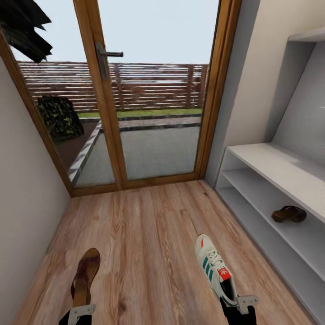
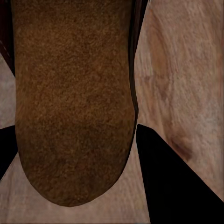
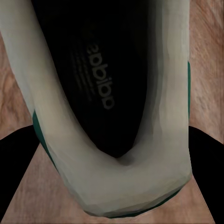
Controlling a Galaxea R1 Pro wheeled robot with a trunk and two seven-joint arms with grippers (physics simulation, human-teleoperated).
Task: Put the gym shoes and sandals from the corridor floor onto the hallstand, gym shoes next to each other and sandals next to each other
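Note:
A brown sandal (image 1: 86, 271) points toward the door at lower left, heel in my left gripper (image 1: 81, 311), which is shut on it. Its footbed (image 2: 74, 102) shows between the dark fingers (image 2: 177, 186) in the left wrist view. A white gym shoe (image 1: 213, 266) with teal stripes and a red tongue is at lower right, my right gripper (image 1: 241, 303) shut on its heel. The shoe's heel opening (image 3: 154, 140) shows close up in the right wrist view. A second sandal (image 1: 289, 214) lies on a lower shelf of the pale grey hallstand (image 1: 280, 167) to the right.
A glazed wooden door (image 1: 149, 90) closes the corridor ahead. A plain wall (image 1: 22, 189) runs along the left. Wood-plank floor (image 1: 149, 225) stretches between the wall and the hallstand. An upper wall shelf (image 1: 311, 36) sits above the bench top.

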